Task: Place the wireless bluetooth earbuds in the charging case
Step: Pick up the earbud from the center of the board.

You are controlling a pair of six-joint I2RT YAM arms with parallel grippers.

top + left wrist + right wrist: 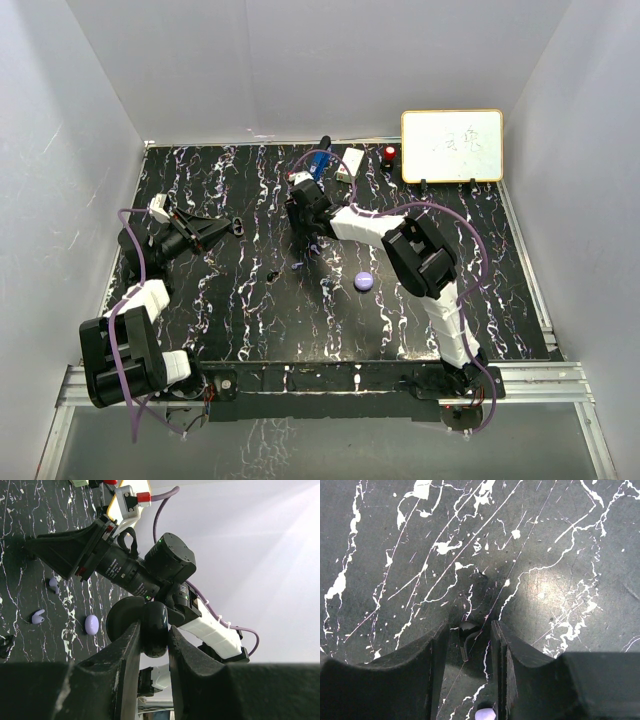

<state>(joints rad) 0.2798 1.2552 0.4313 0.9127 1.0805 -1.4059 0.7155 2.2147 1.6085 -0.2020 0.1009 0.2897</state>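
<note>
My left gripper [154, 632] is shut on a black round charging case [156, 612], hinged open and held above the table at the left [238, 228]. My right gripper [470, 625] points down at the table centre [300, 258]. Its jaws are a little apart and straddle a small black earbud [466, 630] that lies about midway between the fingers, with a gap to each. Two lavender earbuds [53, 584] [37, 616] lie on the table near the right gripper. A lavender puck [364, 281] lies right of them and also shows in the left wrist view [91, 624].
A whiteboard [452, 145] stands at the back right. A blue gadget [318, 163], a white piece [352, 160] and a red item [389, 154] sit along the back edge. A small black bit [272, 273] lies left of the right gripper. White walls enclose the table.
</note>
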